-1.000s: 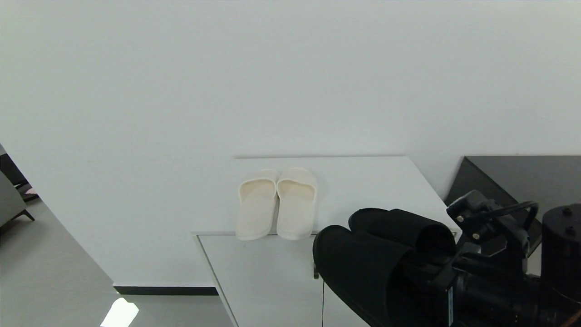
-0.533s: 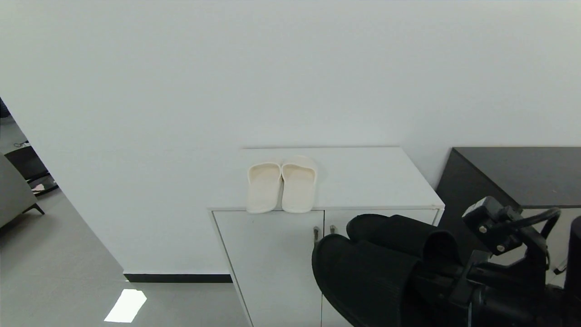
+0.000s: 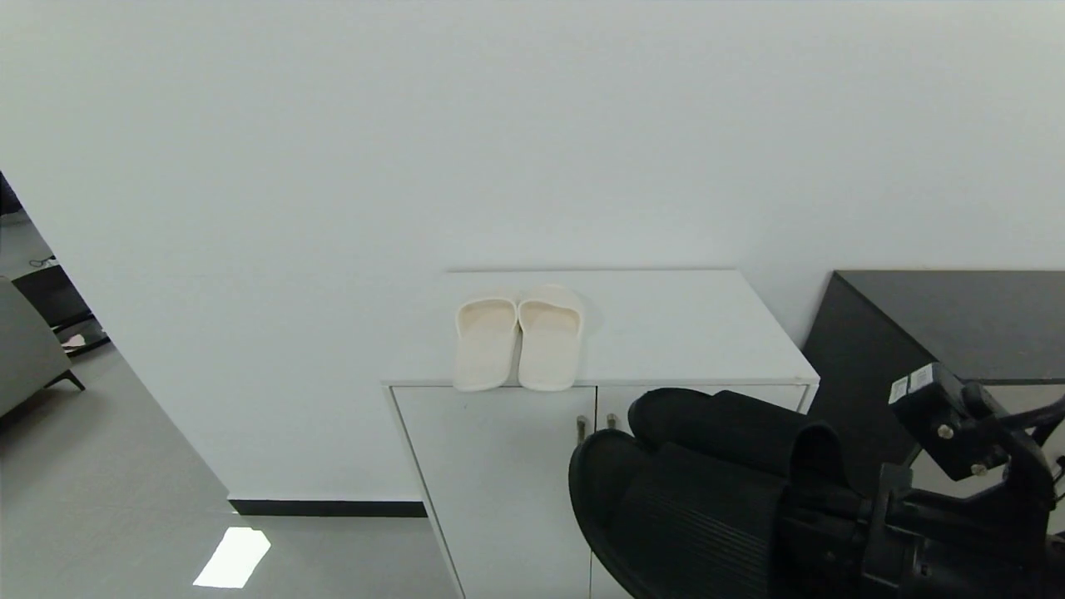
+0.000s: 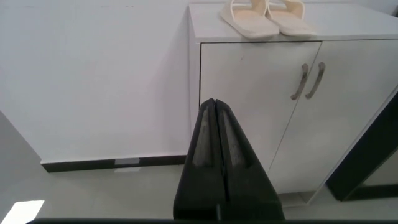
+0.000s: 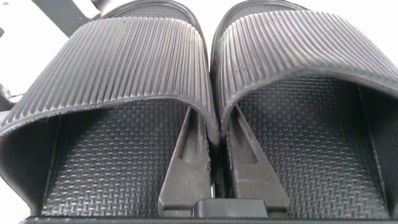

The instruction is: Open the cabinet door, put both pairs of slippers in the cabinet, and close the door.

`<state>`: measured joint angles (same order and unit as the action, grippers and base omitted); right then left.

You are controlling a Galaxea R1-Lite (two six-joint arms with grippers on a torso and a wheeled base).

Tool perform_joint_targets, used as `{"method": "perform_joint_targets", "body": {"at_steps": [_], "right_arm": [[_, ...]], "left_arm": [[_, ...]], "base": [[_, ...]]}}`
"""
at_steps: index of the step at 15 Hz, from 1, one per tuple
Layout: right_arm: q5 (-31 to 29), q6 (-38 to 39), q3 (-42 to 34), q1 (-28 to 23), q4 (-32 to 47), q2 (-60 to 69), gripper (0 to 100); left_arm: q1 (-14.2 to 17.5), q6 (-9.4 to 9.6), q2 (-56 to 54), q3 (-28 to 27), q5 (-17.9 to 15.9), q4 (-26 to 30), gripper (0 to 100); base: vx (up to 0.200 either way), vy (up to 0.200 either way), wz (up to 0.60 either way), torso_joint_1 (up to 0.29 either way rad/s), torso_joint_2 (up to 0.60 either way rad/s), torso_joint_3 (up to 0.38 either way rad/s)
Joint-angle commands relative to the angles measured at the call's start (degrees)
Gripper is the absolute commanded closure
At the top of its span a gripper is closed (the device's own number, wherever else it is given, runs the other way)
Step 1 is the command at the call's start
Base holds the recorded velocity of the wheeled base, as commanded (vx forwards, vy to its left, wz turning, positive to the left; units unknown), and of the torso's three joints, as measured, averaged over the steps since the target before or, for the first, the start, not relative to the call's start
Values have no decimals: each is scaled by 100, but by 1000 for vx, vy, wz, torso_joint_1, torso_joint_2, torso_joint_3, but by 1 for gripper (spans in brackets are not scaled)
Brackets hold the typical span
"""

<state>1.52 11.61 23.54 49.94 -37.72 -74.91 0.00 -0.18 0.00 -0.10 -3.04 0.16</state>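
The right gripper (image 5: 214, 134) clamps the black slippers (image 3: 707, 474) by their inner walls before the shut cabinet (image 3: 499, 466), whose upright handles (image 4: 308, 79) face the empty, closed left gripper (image 4: 215, 109); cream slippers (image 3: 517, 343) sit on top.

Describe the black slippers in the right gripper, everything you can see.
The black slippers are a pair of slides, rubbery-looking, with ribbed straps and diamond-textured footbeds. They lie side by side with their inner walls pressed together. The right gripper is shut on those two walls, one finger inside each slipper. The pair is held off any surface in front of the white cabinet, below its top and overlapping its closed right door in the head view. Nothing else is seen touching them.
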Motion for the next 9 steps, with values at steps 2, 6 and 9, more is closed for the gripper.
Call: {"method": "perform_joint_targets", "body": {"at_steps": [2,6,9], "right_arm": [[6,0,-69,-11,-16,-32,100],[6,0,-86,-55,-16,-41,100],[6,-9,-122,-108,-25,-32,100]], "left_arm": [[0,1,0,1,5,2,100],[0,1,0,1,-4,2,100],[0,1,0,1,-4,2,100]], "base": [[0,-200,0,7,2,0],[0,-50,0,3,-1,1],[0,0,0,0,0,0]]}}
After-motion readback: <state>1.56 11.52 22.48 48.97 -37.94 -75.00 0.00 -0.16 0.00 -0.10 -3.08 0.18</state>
